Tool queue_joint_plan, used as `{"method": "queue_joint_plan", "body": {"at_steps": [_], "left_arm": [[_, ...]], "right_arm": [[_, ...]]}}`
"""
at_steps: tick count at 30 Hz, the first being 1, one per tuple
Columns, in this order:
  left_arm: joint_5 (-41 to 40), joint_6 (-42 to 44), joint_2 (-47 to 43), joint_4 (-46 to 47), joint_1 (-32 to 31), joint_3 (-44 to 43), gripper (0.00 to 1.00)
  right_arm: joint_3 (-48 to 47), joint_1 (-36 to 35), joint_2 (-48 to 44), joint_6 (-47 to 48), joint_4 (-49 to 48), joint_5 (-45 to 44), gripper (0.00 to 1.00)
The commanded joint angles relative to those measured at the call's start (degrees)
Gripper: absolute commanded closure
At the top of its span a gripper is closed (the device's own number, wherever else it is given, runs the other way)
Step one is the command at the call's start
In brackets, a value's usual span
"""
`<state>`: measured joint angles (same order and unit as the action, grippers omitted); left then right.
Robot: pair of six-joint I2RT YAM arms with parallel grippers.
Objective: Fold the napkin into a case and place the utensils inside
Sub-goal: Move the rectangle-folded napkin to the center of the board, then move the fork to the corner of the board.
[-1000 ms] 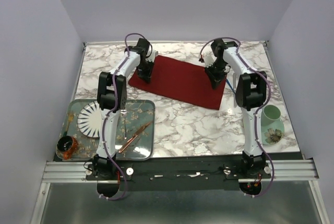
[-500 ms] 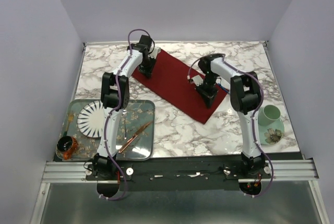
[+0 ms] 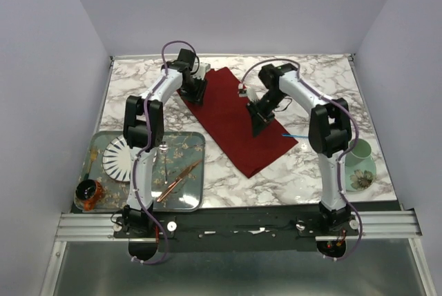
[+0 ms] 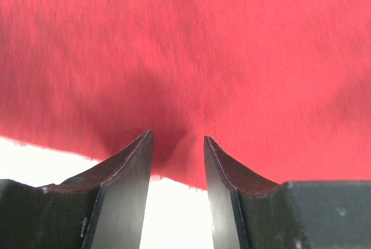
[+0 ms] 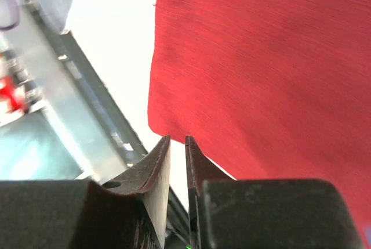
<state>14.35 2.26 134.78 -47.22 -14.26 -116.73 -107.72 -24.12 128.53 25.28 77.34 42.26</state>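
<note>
The dark red napkin (image 3: 238, 120) lies spread flat on the marble table, turned so its long side runs from far left to near right. My left gripper (image 3: 195, 90) is at its far-left edge. In the left wrist view the fingers (image 4: 136, 156) stand a little apart astride the frayed edge of the napkin (image 4: 232, 57), and the cloth puckers between the tips. My right gripper (image 3: 258, 125) is over the napkin's right part, nearly closed. Its fingertips (image 5: 191, 156) hover above the napkin (image 5: 261, 57), holding nothing. The fork's blue handle (image 3: 294, 134) pokes out at the napkin's right corner. The silvery utensil is hidden.
A patterned tray (image 3: 195, 145) at the near left holds a striped plate (image 3: 117, 156), a copper knife (image 3: 178, 180) and a small spoon (image 3: 164, 165). A dark jar (image 3: 88, 192) stands at the tray's near-left corner. A pale green cup (image 3: 359, 152) on a saucer stands at the near right.
The napkin has swung round on the table, its near corner moving toward the near left. My right gripper moved left and nearer with it. The left gripper stayed at the far-left edge. The blue handle came further into view.
</note>
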Motion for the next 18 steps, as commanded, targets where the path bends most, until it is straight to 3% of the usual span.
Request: {"method": "queue_joint_plan", "body": {"at_steps": [1,6,12,18], "left_arm": [[3.8,2.0,-11.5,2.8,0.7,9.3,0.5],[4.5,1.9,-14.3,3.0,0.6,14.3,0.5],[4.1,2.2,-13.8,2.4,0.0,16.5,0.51],[3.9,1.8,-12.9,2.4,0.1,15.8,0.51]], "right_arm": [[0.7,5.7,-4.5,-0.4,-3.1,-15.0,0.76],[3.0,11.4,-5.2,-0.5,-3.9,-25.6,0.73],[5.2,16.5,-6.6,1.8,-2.9,-30.3,0.73],[11.0,16.7,-8.4,3.9,-4.0,-31.5,0.74]]}}
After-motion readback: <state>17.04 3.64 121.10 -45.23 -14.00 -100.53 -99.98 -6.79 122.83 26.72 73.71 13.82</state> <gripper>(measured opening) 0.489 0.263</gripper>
